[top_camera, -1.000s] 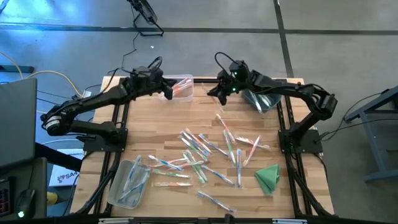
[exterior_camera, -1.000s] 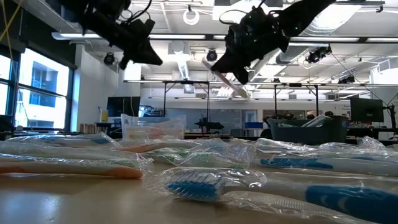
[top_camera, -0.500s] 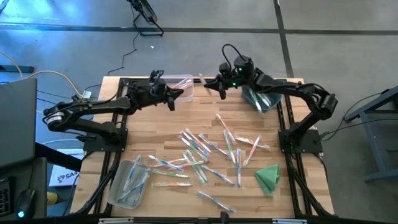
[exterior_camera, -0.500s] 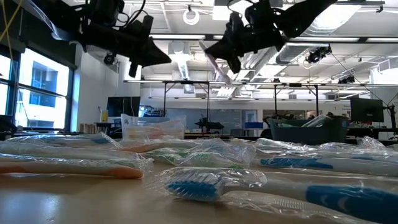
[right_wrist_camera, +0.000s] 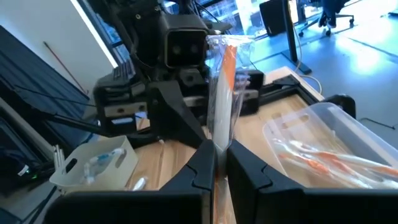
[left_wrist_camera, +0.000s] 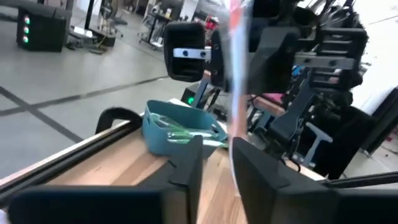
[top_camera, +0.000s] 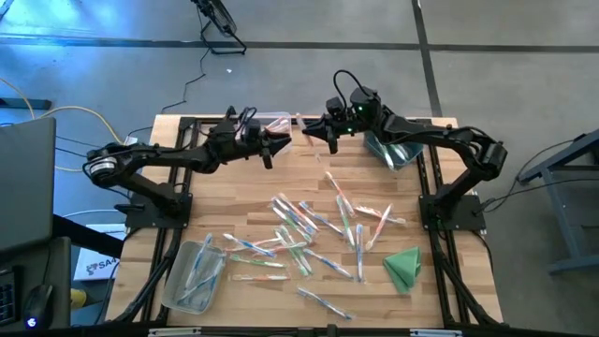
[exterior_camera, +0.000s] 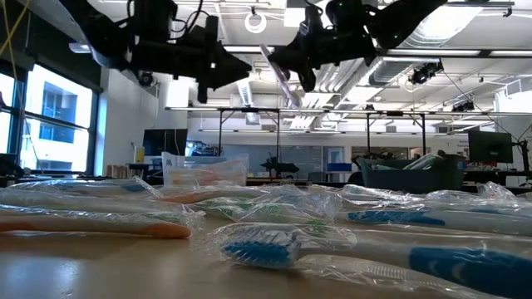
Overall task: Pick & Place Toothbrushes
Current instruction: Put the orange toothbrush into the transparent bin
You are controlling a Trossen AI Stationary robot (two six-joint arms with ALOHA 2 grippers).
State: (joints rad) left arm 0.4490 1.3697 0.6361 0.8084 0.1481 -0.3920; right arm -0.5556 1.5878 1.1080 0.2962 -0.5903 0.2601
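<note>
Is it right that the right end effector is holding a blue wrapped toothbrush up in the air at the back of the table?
Not quite: the wrapped toothbrush is orange, not blue. The right wrist view shows the right end effector shut on it; the high view shows it raised at the back of the table.

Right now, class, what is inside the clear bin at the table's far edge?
The clear bin holds several wrapped toothbrushes with orange accents. How many there are cannot be told, because they overlap.
</note>
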